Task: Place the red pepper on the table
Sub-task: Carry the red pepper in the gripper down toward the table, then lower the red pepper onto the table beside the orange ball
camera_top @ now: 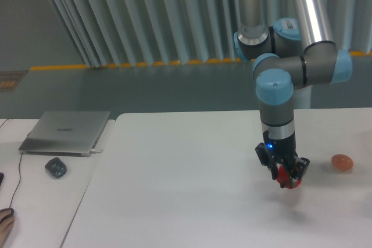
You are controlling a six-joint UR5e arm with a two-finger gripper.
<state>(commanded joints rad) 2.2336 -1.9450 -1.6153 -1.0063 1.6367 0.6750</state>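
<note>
Red pepper [286, 177], clamped in the gripper [284, 175] well above the white bench [186, 190], right of centre: expect a light, glossy, lumpy body that may slip or roll, so grip its broad sides.

Arm reaches down from upper right, elbow bent, forearm vertical, wrist pointing straight down. Blue light lit on wrist. Tool [284, 176] hangs low, black fingers closed around the red pepper [287, 176].
</note>
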